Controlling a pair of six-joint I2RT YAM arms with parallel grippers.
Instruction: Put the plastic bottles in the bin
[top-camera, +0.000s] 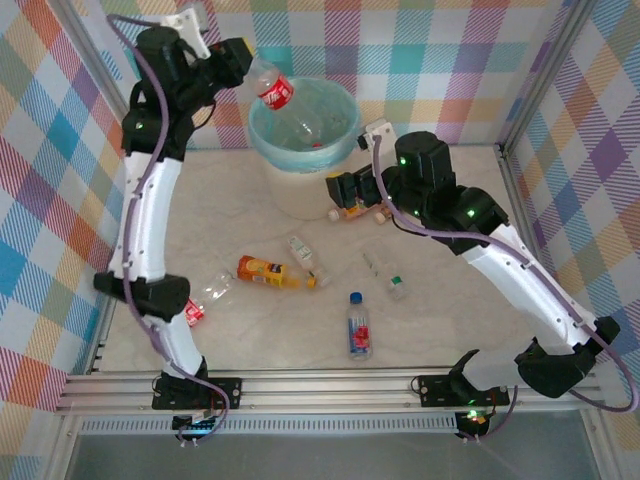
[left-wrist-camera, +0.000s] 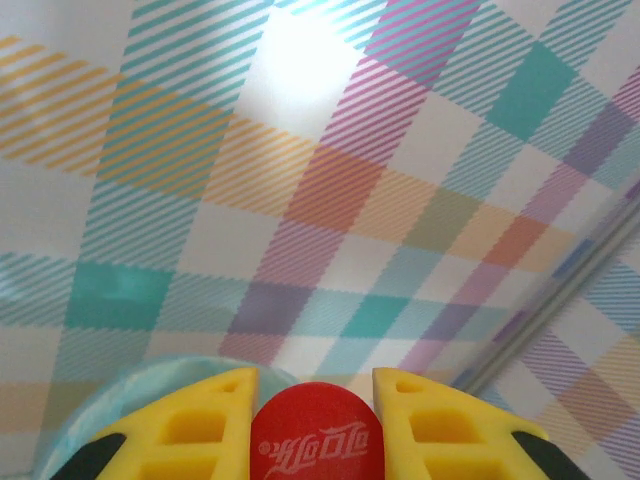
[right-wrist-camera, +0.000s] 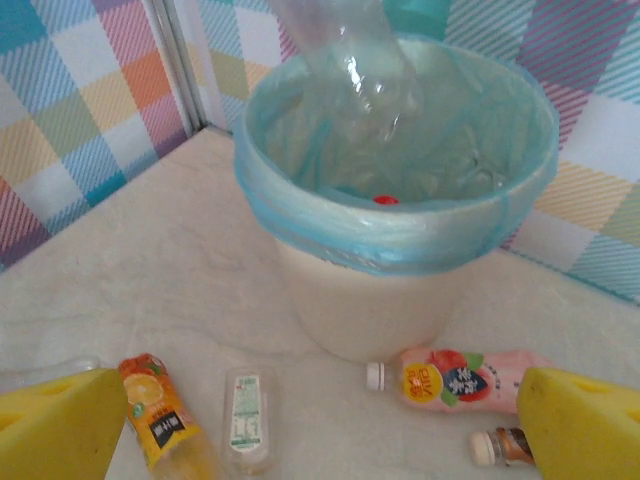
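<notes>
Bottle (top-camera: 281, 98) — axis slanted, base toward bin (top-camera: 295, 190) | left tool (top-camera: 250, 68) pinches it | right tool (right-wrist-camera: 322, 420) spread

Left arm stretched up and away, left gripper (top-camera: 245, 65) raised high, fingers (left-wrist-camera: 200, 425) clamped on the top end of a red-labelled bottle (top-camera: 276, 92). Right arm bent at the elbow, right gripper (top-camera: 338, 190) somewhat lower than the left, fingers (right-wrist-camera: 60, 430) spread wide.

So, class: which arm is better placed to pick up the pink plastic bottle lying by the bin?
Probably right. The right hand is open and close to the pink plastic bottle at the foot of the round cream-white bin; the left hand is shut on a clear red-labelled plastic bottle above it.
</notes>
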